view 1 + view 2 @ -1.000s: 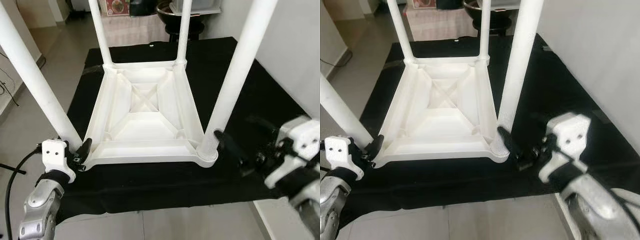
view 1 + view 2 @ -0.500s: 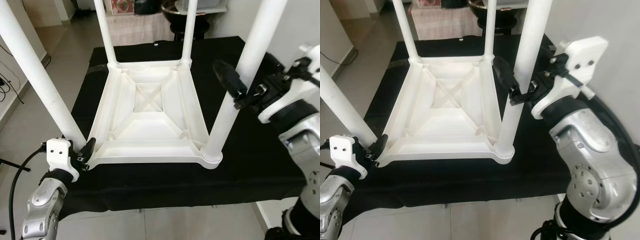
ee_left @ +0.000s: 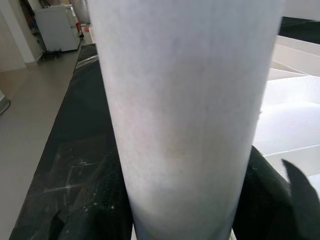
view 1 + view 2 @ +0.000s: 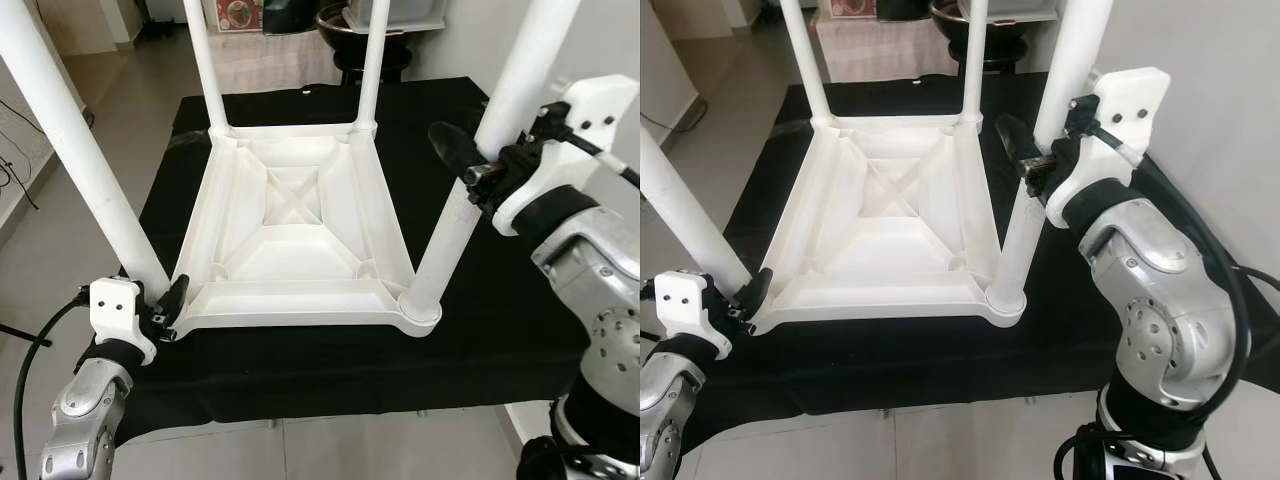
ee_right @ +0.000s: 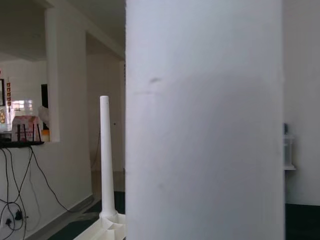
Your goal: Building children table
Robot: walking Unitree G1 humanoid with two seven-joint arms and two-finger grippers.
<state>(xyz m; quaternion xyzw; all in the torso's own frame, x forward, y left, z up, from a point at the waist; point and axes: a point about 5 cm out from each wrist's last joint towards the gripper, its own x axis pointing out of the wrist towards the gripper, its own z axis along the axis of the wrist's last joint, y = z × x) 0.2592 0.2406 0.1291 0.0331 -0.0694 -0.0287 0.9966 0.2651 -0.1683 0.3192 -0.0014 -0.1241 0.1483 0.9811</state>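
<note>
1. R gripper (image 4: pixel 470 170), upper right of frame, has come up from near the socket to mid near-right leg (image 4: pixel 455 215); fingers straddle it, grip can't tell. Prob. moving to grasp the leg.
2. L gripper (image 4: pixel 168 305), lower left, clamps near-left leg (image 4: pixel 80 150) at its base.
3. Table (image 4: pixel 300 220): white plastic, upside down, frame centre on black cloth (image 4: pixel 500 300), 4 legs up.
</note>
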